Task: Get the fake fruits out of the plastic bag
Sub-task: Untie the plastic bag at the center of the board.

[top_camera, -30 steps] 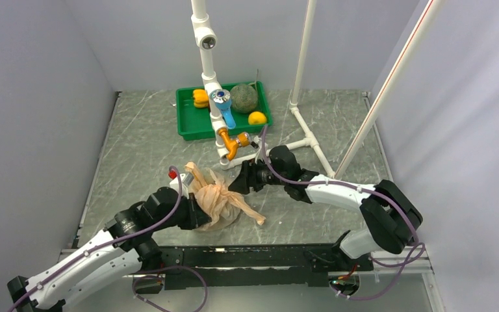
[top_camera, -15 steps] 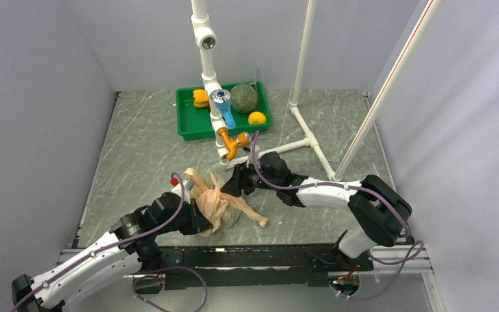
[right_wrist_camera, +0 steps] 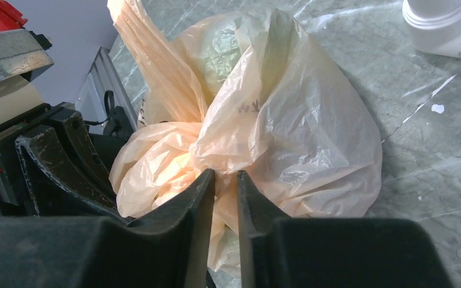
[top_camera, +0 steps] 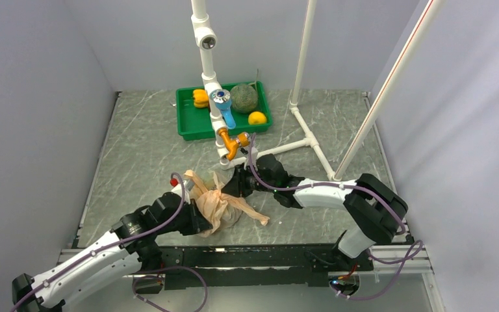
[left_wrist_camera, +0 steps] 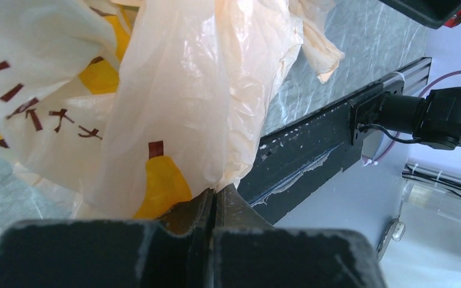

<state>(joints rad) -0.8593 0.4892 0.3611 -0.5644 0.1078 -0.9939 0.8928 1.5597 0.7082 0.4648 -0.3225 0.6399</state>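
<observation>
The plastic bag (top_camera: 219, 203) lies bunched on the table (top_camera: 136, 149), its neck twisted together. Some fake fruits lie in the green tray, and more are presumably inside the bag. On the bag's near-left side the left gripper (left_wrist_camera: 215, 197) is clenched tight on a pinch of printed film. On the far-right side the right gripper (right_wrist_camera: 225, 177) has its fingers closed around a gathered fold near the twisted neck, with only a slim gap packed with film between them. The main risk is that the thin, crinkly film slides out of either pinch when the arms pull apart, so the neck does not open. If both grips hold too well, a hard pull could tear the film. Lifting the bag before its mouth is spread could also tip it, and the fruits might roll off beyond the bag.
</observation>
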